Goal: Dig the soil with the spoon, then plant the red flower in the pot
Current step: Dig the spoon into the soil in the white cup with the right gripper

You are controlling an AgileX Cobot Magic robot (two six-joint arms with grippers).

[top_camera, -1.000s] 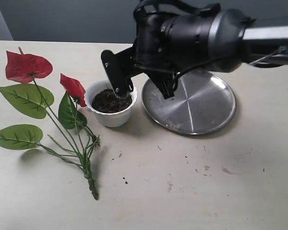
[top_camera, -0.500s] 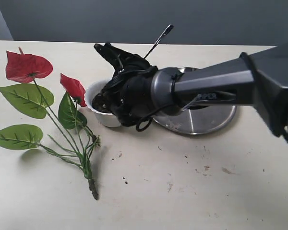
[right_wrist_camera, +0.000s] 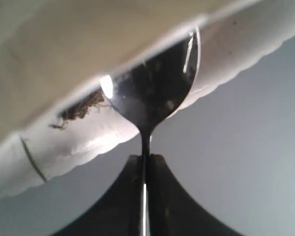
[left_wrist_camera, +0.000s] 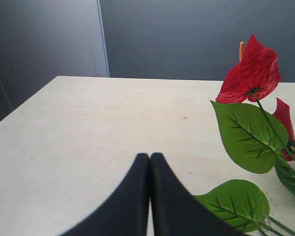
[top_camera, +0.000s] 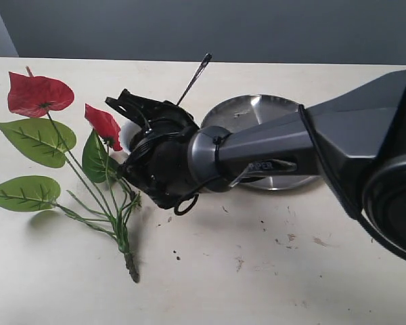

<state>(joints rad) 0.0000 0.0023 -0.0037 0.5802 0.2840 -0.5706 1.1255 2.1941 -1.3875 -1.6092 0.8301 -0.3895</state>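
Right end effector (right_wrist_camera: 145, 160) pinches slim shiny steel spoon (right_wrist_camera: 152, 93) by its handle, bowl at rim of white scalloped pot (right_wrist_camera: 236, 54), near dark crumbly soil (right_wrist_camera: 81, 110). Steel likely stiff and slick; hold mid-handle. Left end effector (left_wrist_camera: 150, 156) pressed together, empty.

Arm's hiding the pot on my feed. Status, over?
Left gripper shut, empty. Right gripper shut on spoon, bowl at pot rim, near soil. Red flower lying on table, unplanted.
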